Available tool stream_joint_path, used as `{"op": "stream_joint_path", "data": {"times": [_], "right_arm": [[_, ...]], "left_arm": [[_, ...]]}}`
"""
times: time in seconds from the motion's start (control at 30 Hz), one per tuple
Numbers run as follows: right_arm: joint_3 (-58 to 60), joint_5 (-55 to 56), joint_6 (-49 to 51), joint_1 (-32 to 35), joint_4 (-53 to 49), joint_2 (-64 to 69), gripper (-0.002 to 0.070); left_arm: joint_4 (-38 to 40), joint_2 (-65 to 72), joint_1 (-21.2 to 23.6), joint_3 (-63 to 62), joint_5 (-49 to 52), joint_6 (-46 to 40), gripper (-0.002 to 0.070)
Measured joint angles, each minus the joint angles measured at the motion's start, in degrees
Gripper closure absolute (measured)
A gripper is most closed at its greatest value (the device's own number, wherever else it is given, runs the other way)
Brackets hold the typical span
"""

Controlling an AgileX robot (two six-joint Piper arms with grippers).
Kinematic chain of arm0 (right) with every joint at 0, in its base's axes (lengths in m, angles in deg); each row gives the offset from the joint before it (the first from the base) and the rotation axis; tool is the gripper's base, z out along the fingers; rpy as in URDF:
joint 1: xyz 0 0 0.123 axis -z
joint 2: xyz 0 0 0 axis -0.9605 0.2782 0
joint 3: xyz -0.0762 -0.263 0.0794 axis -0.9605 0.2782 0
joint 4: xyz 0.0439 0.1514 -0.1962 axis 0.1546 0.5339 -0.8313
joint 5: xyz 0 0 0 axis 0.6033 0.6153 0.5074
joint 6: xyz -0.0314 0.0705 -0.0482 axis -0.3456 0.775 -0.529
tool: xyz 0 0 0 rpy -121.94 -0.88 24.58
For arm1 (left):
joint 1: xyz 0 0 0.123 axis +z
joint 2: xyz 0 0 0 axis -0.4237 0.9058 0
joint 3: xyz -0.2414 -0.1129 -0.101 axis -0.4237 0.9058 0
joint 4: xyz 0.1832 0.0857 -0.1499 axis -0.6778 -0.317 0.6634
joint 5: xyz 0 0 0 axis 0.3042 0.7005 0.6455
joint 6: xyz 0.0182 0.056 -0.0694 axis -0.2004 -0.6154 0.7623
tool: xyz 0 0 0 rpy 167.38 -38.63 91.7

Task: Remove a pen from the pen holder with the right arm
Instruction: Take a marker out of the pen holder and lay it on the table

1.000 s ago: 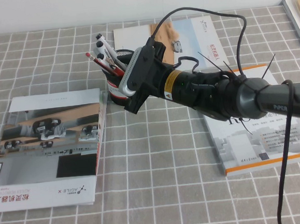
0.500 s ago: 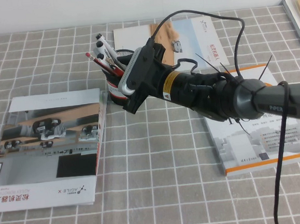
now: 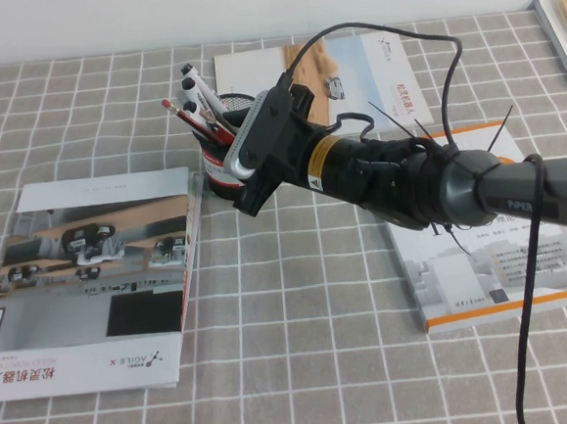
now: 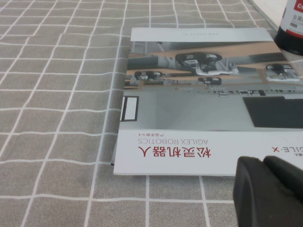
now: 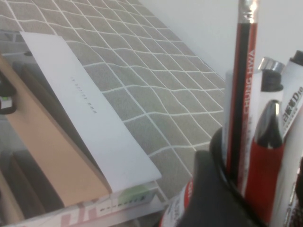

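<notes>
Right gripper (image 3: 229, 167) is barely edging closer at the black cylindrical pen holder (image 3: 218, 185), opening undeterminable; pens (image 3: 201, 105) are remaining seated. Left gripper (image 4: 267, 189) is idling in front of the white brochure (image 4: 189, 109), opening likewise undeterminable.

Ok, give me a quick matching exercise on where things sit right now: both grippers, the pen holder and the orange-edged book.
1 left gripper
2 right gripper
3 pen holder
4 orange-edged book

a under the right arm
b at the holder's rim, beside the pens
c by the brochure's near edge
d by the brochure's far right corner

Pairs: 1-c, 2-b, 3-d, 4-a
</notes>
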Motion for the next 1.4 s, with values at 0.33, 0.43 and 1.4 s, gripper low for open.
{"op": "stream_joint_path", "data": {"times": [0.33,0.43,1.4], "right_arm": [[0.0,0.0,0.09,0.0,0.0,0.0,0.0379],[0.0,0.0,0.31,0.0,0.0,0.0,0.0383],[0.0,0.87,2.17,-0.46,0.0,0.0,0.0426]], "left_arm": [[0.0,0.0,0.0,0.0,0.0,0.0,0.068],[0.0,0.0,0.0,0.0,0.0,0.0,0.068],[0.0,0.0,0.0,0.0,0.0,0.0,0.068]]}}
